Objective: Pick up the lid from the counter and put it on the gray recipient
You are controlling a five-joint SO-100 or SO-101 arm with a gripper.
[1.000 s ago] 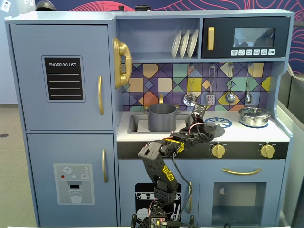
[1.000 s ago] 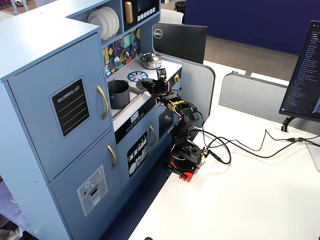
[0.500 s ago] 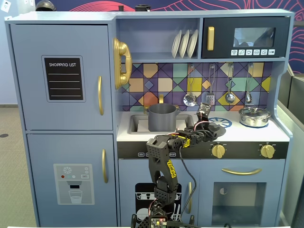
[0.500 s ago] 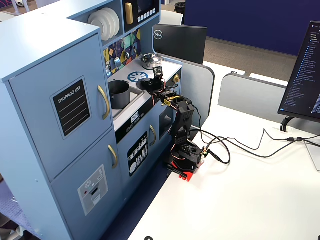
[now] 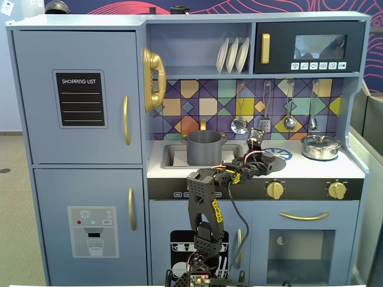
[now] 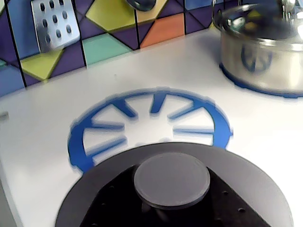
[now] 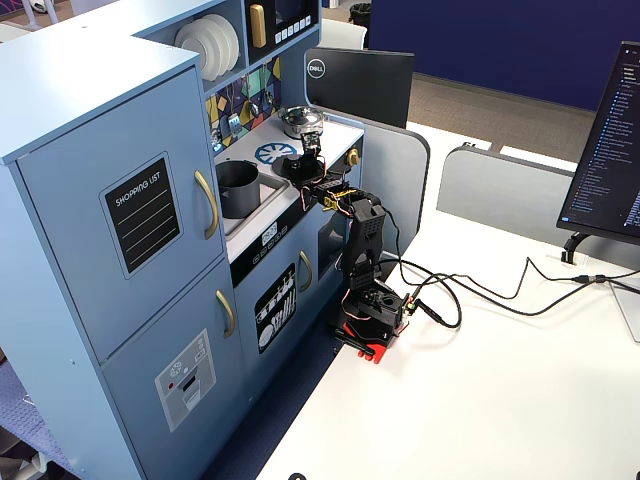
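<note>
While the arm reaches over the toy kitchen counter, the gripper hovers right at the lid, and the wrist view fills with that dark disc and its round central knob directly beneath the camera. Whether the fingers are closed on it cannot be told from any view. Just beyond the gripper lies the blue burner pattern, with the shiny silver pot farther off to the right. In a fixed view, the gray recipient stands well to the gripper's left, in the sink.
</note>
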